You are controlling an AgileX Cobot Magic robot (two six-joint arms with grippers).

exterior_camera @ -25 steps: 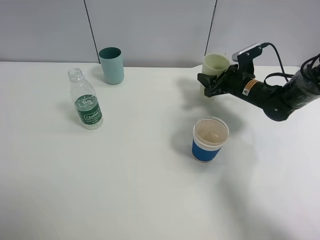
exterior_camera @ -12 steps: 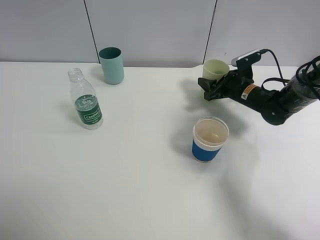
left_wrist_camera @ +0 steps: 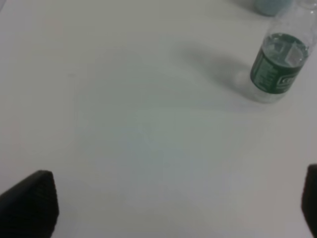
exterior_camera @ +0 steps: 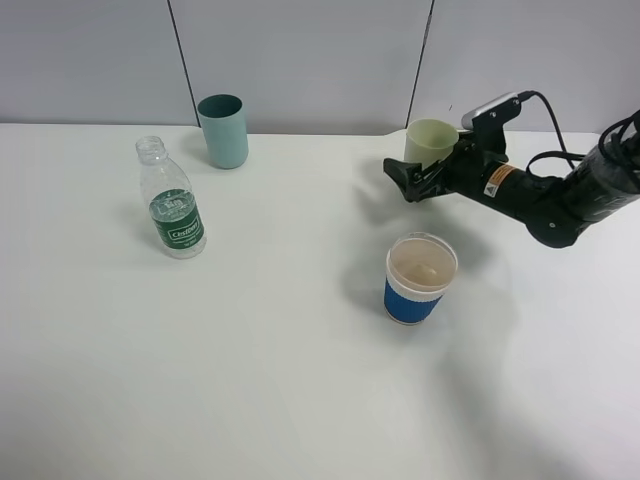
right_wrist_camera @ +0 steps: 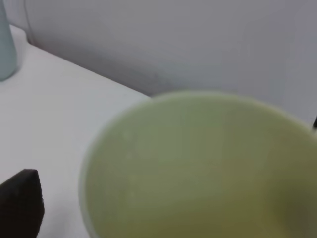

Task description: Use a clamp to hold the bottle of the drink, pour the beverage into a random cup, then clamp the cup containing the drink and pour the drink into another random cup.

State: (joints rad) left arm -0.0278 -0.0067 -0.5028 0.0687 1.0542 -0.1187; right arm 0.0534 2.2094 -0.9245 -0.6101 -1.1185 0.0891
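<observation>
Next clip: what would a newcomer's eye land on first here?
The black right gripper at the far right of the table, jaws spread around the upright pale yellow-green cup, which fills the right wrist view. In front of it stands the blue-sleeved paper cup; the green-labelled bottle and a teal cup stand on the left.

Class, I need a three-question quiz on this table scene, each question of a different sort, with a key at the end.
1. True or false: the bottle stands upright with no cap.
2. Which cup sits between the fingers of the right gripper? A) the teal cup B) the pale yellow-green cup C) the blue-sleeved paper cup
3. Fill in: the blue-sleeved paper cup stands nearer the camera than the right gripper, and the bottle stands on the ____ side of the table in the high view.

Key: 1 true; 2 B; 3 left.
</observation>
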